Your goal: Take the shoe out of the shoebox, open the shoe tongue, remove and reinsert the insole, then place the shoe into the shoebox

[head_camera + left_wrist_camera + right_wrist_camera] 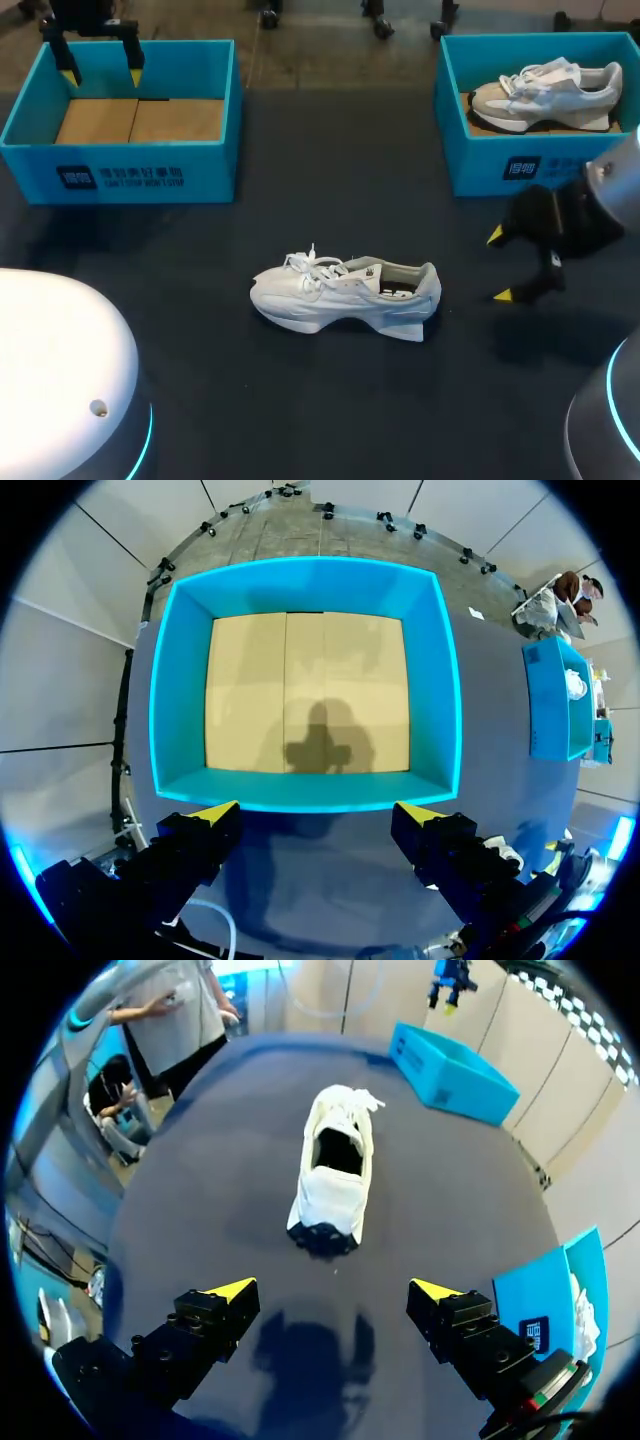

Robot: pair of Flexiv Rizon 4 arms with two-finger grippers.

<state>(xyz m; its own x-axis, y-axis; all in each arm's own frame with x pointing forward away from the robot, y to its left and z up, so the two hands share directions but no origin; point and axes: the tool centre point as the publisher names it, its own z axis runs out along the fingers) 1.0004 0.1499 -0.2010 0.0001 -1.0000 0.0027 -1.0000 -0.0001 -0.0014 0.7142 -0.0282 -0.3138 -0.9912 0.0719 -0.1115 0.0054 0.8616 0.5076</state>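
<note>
grippers open and empty, shoe out on the surface

your left gripper hangs over the far-left shoebox, its yellow-tipped fingers spread wide with nothing between them. in the left wrist view the gripper looks straight down into that blue box, and its shadow falls on the tan floor of the box.

your right gripper sits on the right side of the surface, just near of the far-right shoebox. its fingers are also wide apart and hold nothing.

the shoe you are working on is white. it stands on its sole in the middle of the dark surface, well apart from both boxes. its toe and laces point left, and its heel points right, towards your right gripper. in the right wrist view the shoe lies ahead of the gripper, heel nearest, with open surface between the two. you can see down into the shoe's mouth, but you cannot tell how the insole lies.

a second shoe, pale with a white sole, lies inside the far-right shoebox with its toe to the left. from the right wrist view that box is just beside the gripper, and the far-left shoebox is well beyond the shoe.
</note>
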